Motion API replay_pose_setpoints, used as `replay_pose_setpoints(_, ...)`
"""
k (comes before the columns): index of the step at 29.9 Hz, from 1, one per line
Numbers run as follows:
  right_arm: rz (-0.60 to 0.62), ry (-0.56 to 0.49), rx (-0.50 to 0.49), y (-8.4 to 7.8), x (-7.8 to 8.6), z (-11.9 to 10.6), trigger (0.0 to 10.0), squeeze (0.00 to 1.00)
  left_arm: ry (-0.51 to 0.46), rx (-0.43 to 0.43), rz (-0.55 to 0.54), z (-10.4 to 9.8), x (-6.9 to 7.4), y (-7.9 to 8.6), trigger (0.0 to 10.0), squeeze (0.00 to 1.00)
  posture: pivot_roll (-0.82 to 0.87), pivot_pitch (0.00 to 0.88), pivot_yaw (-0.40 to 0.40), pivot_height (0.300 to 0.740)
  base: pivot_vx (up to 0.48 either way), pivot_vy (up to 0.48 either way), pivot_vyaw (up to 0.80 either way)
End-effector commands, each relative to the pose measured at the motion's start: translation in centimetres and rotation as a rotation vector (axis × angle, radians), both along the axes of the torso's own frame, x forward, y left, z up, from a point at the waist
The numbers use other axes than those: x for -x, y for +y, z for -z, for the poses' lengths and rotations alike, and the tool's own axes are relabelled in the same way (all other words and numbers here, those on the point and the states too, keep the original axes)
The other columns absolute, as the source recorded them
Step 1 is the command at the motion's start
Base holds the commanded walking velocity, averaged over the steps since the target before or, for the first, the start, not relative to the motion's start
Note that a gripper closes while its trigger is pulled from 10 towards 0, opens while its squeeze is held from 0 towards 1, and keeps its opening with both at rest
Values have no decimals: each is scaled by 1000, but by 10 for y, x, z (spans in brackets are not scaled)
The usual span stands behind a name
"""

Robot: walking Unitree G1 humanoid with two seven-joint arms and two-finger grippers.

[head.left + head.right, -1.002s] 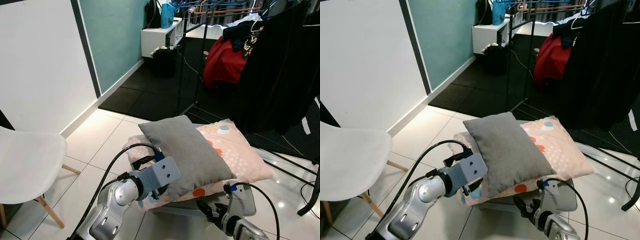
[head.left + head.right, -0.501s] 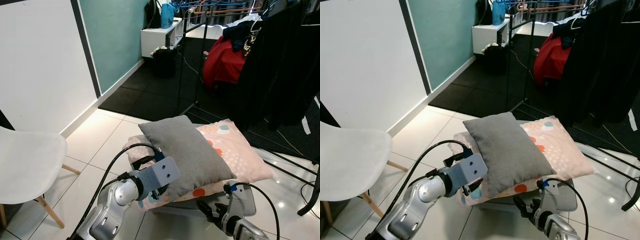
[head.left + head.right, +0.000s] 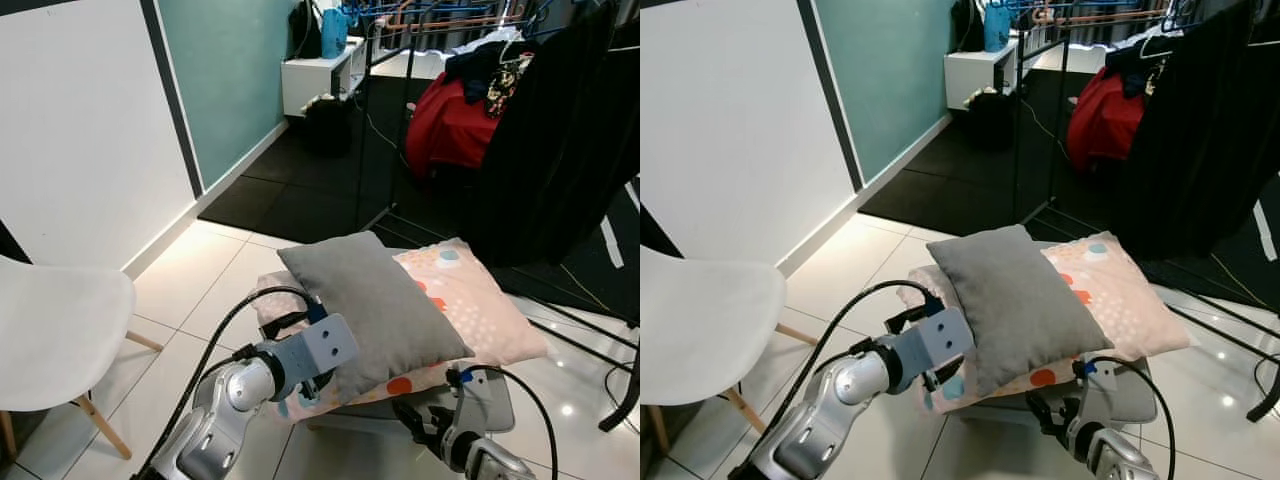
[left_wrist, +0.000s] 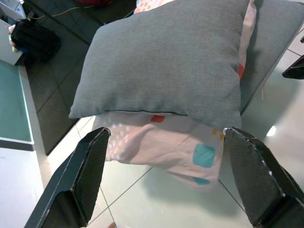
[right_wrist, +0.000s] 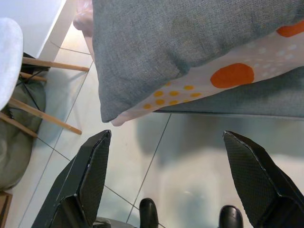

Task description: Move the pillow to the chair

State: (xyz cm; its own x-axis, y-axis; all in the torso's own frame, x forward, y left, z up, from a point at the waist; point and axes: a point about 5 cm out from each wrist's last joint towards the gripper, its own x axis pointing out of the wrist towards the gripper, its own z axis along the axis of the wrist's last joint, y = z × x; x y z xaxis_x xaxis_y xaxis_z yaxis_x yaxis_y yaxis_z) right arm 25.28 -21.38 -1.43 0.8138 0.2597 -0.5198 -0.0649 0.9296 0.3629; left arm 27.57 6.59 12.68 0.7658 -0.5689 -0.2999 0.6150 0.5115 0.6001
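A grey pillow (image 3: 372, 303) lies on top of a larger pink pillow (image 3: 478, 312) printed with orange and teal spots, and both rest on a low grey cushioned stool (image 3: 497, 398) standing on the white tiled floor (image 3: 205, 283). The grey pillow sits tilted across the pink one, its near corner hanging over the pink pillow's front edge. The left pincer (image 4: 166, 175) is raised just in front of the pillows' near left corner, its two black fingers (image 4: 83, 178) spread wide with nothing between them, pointing at the edge of the stack without touching it. The right pincer (image 5: 171, 183) is low, near the stool's front edge and below the pillows, its fingers also spread apart and holding nothing. The white chair (image 3: 50, 335) with wooden legs stands well apart on the robot's left, beside the white wall (image 3: 80, 120). Behind the stool a black clothes rack (image 3: 400, 110) carries dark garments (image 3: 560, 140) and a red one (image 3: 445, 125), over a dark mat (image 3: 300, 190).
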Motion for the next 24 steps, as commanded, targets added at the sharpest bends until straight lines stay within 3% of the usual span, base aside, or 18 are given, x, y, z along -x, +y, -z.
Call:
replay_pose_setpoints(1,8,-2,-9,3,1,2,10000,0,17,-7,2,4,1,5,10000,0,-103,56,44,740,0,0,0)
replay_pose_setpoints(24,25,-14,-18,3,-1,-1,10000,0,18,-7,4,2,-1,7,10000,0,-104,74,41,740,0,0,0)
